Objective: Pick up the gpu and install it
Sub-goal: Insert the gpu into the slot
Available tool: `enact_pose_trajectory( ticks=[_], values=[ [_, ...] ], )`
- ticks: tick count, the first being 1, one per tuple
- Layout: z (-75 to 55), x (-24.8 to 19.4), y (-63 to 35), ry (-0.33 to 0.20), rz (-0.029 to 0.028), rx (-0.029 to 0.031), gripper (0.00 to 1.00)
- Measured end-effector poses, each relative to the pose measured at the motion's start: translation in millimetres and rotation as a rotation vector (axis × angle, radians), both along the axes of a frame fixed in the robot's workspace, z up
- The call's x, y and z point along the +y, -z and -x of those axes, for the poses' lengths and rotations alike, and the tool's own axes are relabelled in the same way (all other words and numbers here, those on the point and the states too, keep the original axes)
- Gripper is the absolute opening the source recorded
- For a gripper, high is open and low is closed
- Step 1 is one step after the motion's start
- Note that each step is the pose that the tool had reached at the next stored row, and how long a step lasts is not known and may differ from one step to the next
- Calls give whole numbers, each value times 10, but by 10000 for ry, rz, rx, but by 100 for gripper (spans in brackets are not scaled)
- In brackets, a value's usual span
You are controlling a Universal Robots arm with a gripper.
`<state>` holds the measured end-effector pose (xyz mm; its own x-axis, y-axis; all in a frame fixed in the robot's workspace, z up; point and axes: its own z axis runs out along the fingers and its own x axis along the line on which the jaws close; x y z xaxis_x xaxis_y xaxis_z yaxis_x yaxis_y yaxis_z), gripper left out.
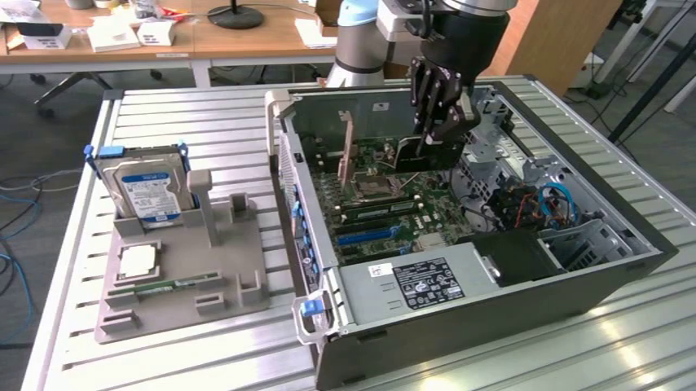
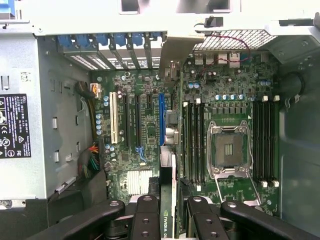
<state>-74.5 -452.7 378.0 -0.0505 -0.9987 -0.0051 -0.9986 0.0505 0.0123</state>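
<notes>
Exterior view has the gripper (image 1: 435, 137) reaching down into the open computer case (image 1: 609, 277), its fingers clenched on the gpu (image 1: 416, 155). Seen from the wrist, the gpu (image 2: 166, 220) sits edge-on over the motherboard (image 2: 235, 85), just beside the blue expansion slot (image 2: 161, 117).

- Robotics lab or test workshop, with office furniture at the back.
- Slatted metal table (image 1: 196, 122) of bare aluminium profile, a rig surface rather than furniture.
- Robot arm (image 1: 364, 41) mounted at the table's far edge. Its end effector (image 1: 433, 140) grips the gpu (image 1: 419, 155) inside an open computer case (image 1: 490, 326).
- Case lies on its side with the panel off, motherboard (image 2: 145, 125) exposed.
- Grey moulded holder (image 1: 218, 269) on the table keeps parts in set slots, a hard drive (image 1: 147, 191) standing upright in one.
- Wooden table (image 1: 261, 41) behind carries small boxes (image 1: 109, 34) and a black stand base (image 1: 236, 15).
- Loose blue cables (image 1: 13, 191) lie on the floor.
</notes>
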Motion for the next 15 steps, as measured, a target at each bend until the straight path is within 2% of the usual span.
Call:
enact_pose_trajectory(
  ticks=[7,15],
  values=[
    [0,0,3,-134,1,1,26],
    [0,0,123,-168,-9,1,26]
  ],
)
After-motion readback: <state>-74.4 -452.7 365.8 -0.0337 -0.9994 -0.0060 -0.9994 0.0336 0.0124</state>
